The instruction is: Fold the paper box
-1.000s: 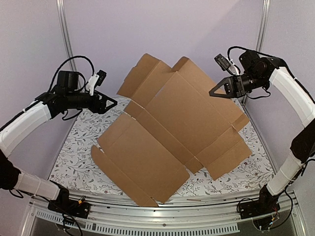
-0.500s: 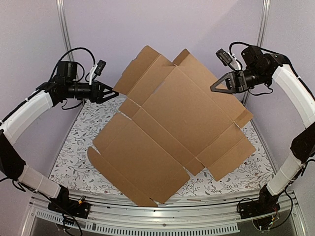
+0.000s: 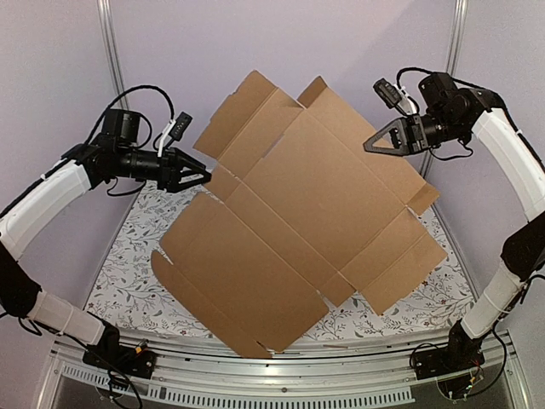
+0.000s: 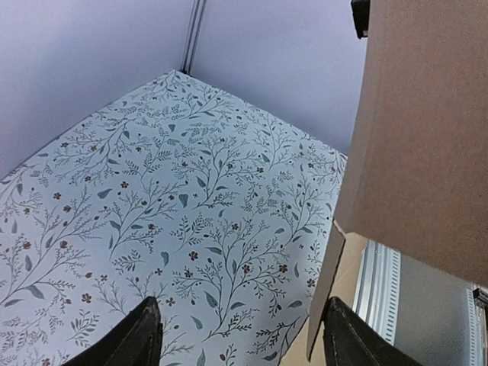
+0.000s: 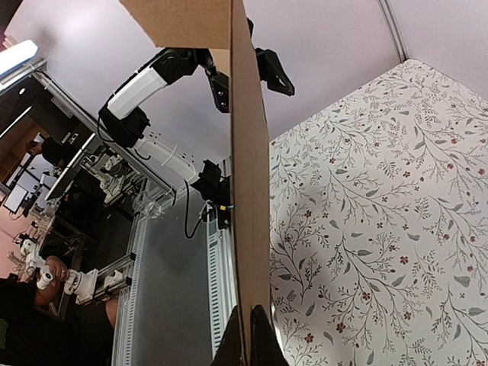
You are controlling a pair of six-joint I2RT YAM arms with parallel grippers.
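Right gripper is clamped shut on the far right edge of the box; the wrist view shows the cardboard edge-on, pinched between the fingers. Left gripper has its jaws spread wide with nothing in them, sitting just beside the box's left edge, and I can't tell if it's touching. The box is a flat unfolded sheet, tilted up across the middle of the flowery table, with its low corner by the near edge.
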